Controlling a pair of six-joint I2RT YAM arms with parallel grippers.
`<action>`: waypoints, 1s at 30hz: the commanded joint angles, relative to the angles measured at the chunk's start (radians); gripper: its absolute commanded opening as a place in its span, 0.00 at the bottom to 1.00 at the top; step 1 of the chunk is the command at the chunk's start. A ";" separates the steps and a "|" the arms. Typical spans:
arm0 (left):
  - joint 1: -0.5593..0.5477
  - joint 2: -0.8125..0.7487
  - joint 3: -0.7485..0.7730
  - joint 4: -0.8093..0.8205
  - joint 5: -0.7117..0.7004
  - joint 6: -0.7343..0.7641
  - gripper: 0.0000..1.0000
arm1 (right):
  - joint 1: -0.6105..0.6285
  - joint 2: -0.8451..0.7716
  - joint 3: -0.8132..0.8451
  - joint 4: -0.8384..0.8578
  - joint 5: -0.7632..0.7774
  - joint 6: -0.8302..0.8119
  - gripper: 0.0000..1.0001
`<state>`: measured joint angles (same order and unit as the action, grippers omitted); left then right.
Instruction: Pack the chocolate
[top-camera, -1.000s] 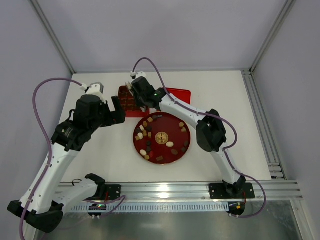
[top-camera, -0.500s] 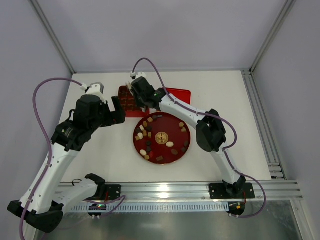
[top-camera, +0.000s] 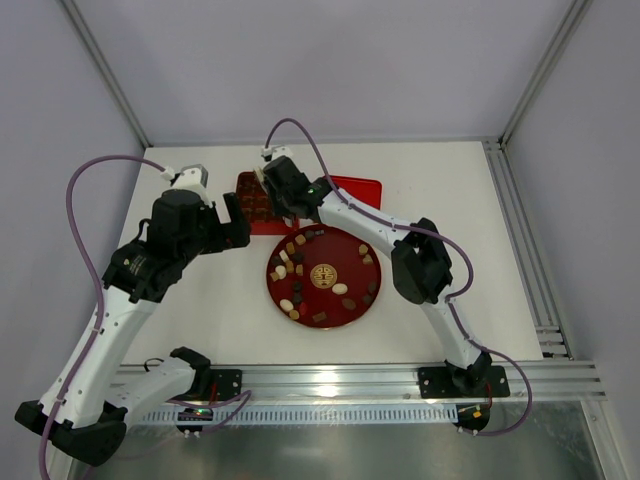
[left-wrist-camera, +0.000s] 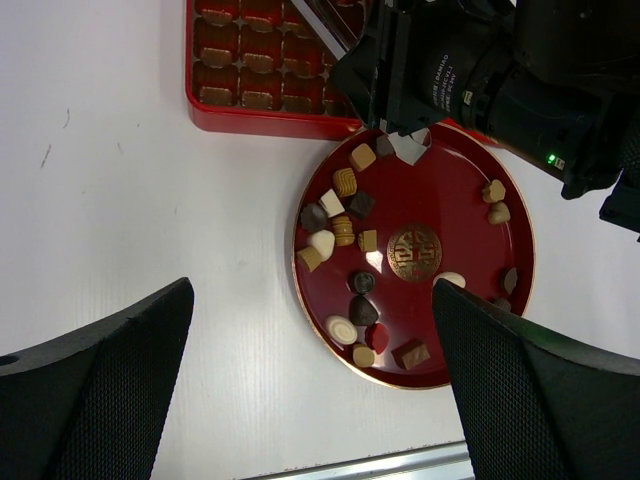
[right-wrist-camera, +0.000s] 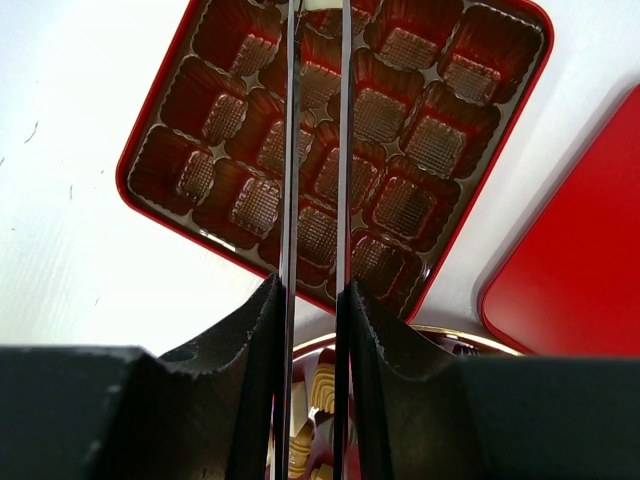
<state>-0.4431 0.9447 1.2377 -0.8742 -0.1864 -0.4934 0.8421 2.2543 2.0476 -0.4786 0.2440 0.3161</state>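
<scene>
Several chocolate pieces (top-camera: 290, 262), dark brown, tan and cream, lie on the round red plate (top-camera: 345, 255); the left wrist view shows them too (left-wrist-camera: 345, 185). The square red box (top-camera: 248, 203) with grid compartments lies behind the plate; its compartments look empty in the right wrist view (right-wrist-camera: 400, 110). My right gripper (top-camera: 268, 190) hovers over the box, its thin fingers nearly together (right-wrist-camera: 318, 15) with a pale chocolate piece between the tips at the frame's top edge. My left gripper (top-camera: 237, 222) is wide open and empty, high above the table to the left of the plate (left-wrist-camera: 310, 400).
The red lid (top-camera: 360, 190) lies flat to the right of the box, also in the right wrist view (right-wrist-camera: 570, 280). A gold emblem (left-wrist-camera: 413, 252) marks the plate's middle. The right arm (left-wrist-camera: 470, 70) reaches over the plate's far edge. Metal rails run along the table's near and right edges.
My right gripper has barely moved and is still over the box. The left arm has not moved.
</scene>
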 joint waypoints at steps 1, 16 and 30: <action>0.000 -0.003 0.005 0.009 -0.015 0.007 1.00 | 0.000 -0.004 0.005 0.043 0.023 -0.011 0.31; 0.001 -0.001 0.005 0.009 -0.016 0.009 1.00 | -0.001 -0.006 0.002 0.043 0.024 -0.015 0.41; 0.001 0.000 0.011 0.011 -0.022 0.009 1.00 | -0.001 -0.056 0.062 0.023 0.051 -0.060 0.41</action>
<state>-0.4431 0.9447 1.2377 -0.8738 -0.1909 -0.4927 0.8421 2.2543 2.0506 -0.4835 0.2638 0.2848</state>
